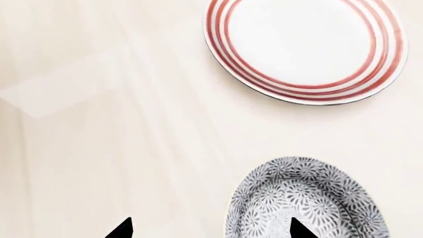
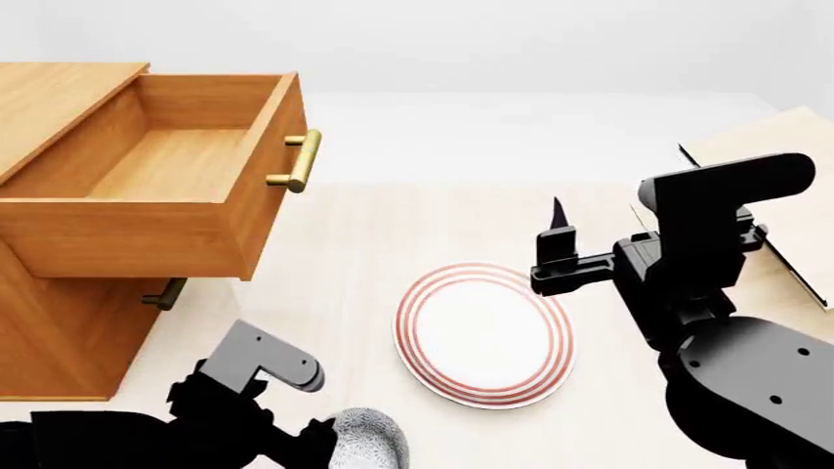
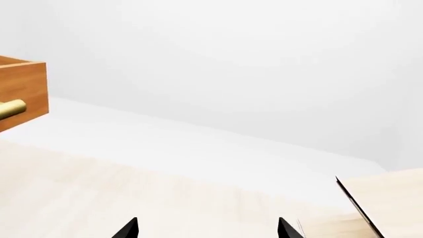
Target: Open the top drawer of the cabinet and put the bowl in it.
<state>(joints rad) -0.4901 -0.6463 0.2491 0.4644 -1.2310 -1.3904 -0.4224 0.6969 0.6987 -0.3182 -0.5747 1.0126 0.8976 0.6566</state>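
The cabinet (image 2: 53, 332) stands at the left, and its top drawer (image 2: 156, 234) is pulled far out, its inside bare and its brass handle (image 2: 300, 161) facing right. The bowl (image 2: 369, 440), blue-grey speckled, rests on the pale floor at the bottom edge, beside my left arm (image 2: 248, 376). My left gripper (image 1: 211, 229) is open and straddles the bowl's (image 1: 307, 201) rim: one fingertip hangs over the bowl, the other over bare floor. My right gripper (image 2: 561, 239) hovers right of centre, and the right wrist view shows it (image 3: 207, 229) open and holding nothing.
A flat white plate (image 2: 485, 332) with red rings lies between the arms, close to the bowl, and also shows in the left wrist view (image 1: 304, 47). A pale wooden rack (image 2: 769, 166) sits at the right edge. A lower drawer's handle (image 2: 166, 293) shows under the open drawer.
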